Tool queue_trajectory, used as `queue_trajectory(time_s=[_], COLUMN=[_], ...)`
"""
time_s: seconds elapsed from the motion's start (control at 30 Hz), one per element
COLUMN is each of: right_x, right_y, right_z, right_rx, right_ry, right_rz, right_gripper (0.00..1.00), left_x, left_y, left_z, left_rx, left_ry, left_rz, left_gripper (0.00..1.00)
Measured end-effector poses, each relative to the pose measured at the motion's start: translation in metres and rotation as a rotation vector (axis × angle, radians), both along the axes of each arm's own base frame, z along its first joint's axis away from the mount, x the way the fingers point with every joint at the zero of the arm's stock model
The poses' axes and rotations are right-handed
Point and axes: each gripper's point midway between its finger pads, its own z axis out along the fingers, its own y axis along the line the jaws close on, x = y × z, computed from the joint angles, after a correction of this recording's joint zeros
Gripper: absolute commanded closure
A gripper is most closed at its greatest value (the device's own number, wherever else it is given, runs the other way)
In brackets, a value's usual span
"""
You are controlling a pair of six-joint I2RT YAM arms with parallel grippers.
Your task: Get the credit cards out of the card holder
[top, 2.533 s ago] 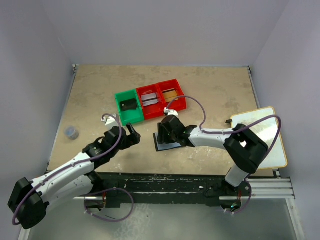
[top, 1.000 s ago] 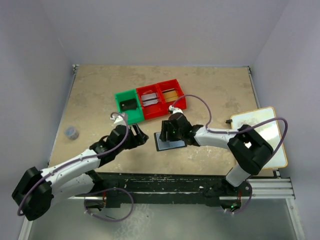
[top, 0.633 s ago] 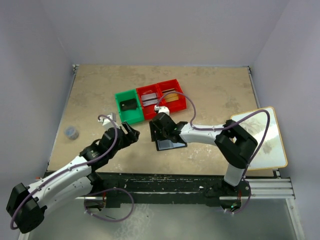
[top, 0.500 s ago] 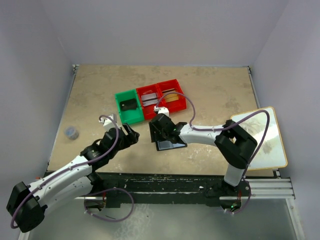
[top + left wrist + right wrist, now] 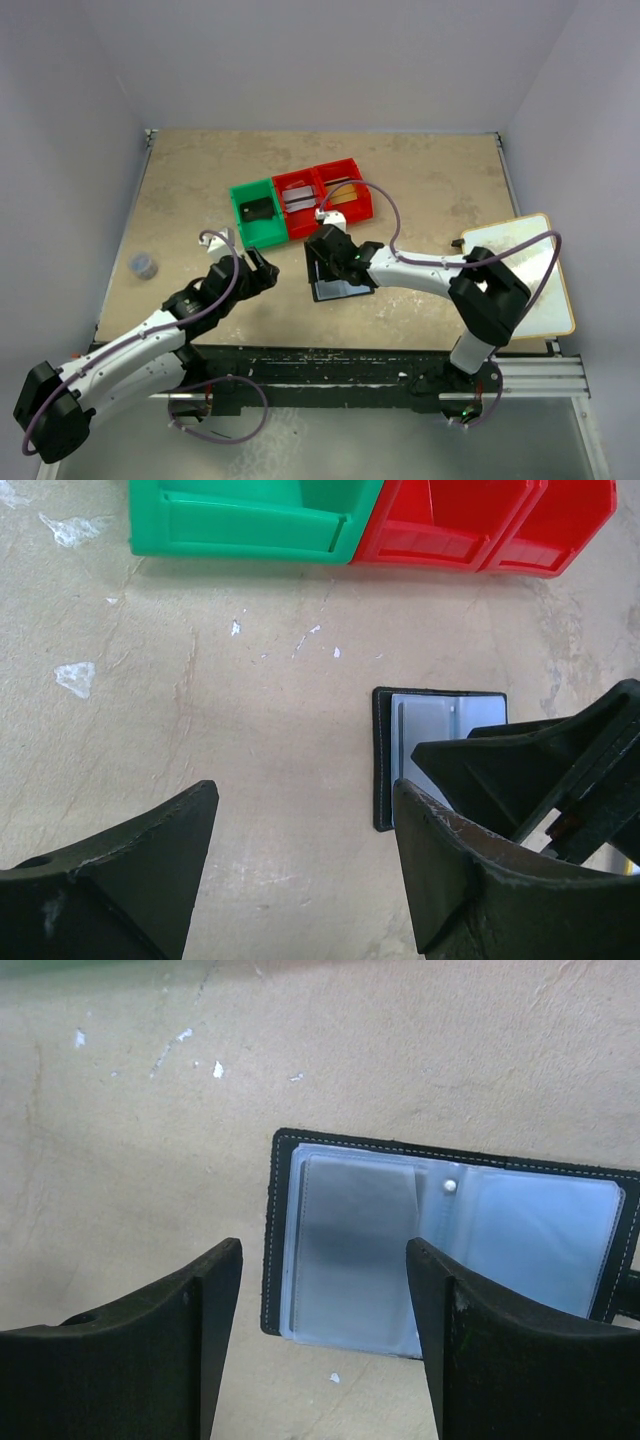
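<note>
The card holder lies open and flat on the table, pale grey-blue sleeves up, black stitched rim around them. It also shows in the top view and the left wrist view. My right gripper is open and empty, hovering over the holder's left half; it also shows in the top view. My left gripper is open and empty over bare table, left of the holder; in the top view it is apart from it. A black card, a silver card and a gold card lie in the bins.
A green bin and two red bins stand in a row behind the holder. A white board with a tan rim lies at the right edge. A small grey cap sits at the far left.
Over the last second my left gripper drew back to the left, away from the holder. My right gripper shifted over the holder, and the holder now lies flat.
</note>
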Motion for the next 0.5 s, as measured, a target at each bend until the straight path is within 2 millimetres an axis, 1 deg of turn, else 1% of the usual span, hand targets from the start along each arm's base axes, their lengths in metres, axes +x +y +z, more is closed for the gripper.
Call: queue_trajectory(time_s=[0.07, 0.23, 0.5], right_x=[-0.001, -0.004, -0.004], right_y=[-0.001, -0.005, -0.004], right_z=[-0.005, -0.034, -0.034], right_rx=[-0.011, -0.068, -0.068], right_ry=[0.011, 0.056, 0.056], right_rz=[0.001, -0.006, -0.004], right_gripper=[0.31, 0.33, 0.39], left_x=[0.000, 0.000, 0.000], left_y=[0.000, 0.000, 0.000], left_z=[-0.002, -0.002, -0.004], left_rx=[0.004, 0.005, 0.008], left_ry=[0.005, 0.007, 0.010], left_rz=[-0.001, -0.001, -0.001], left_gripper=[0.31, 0.31, 0.31])
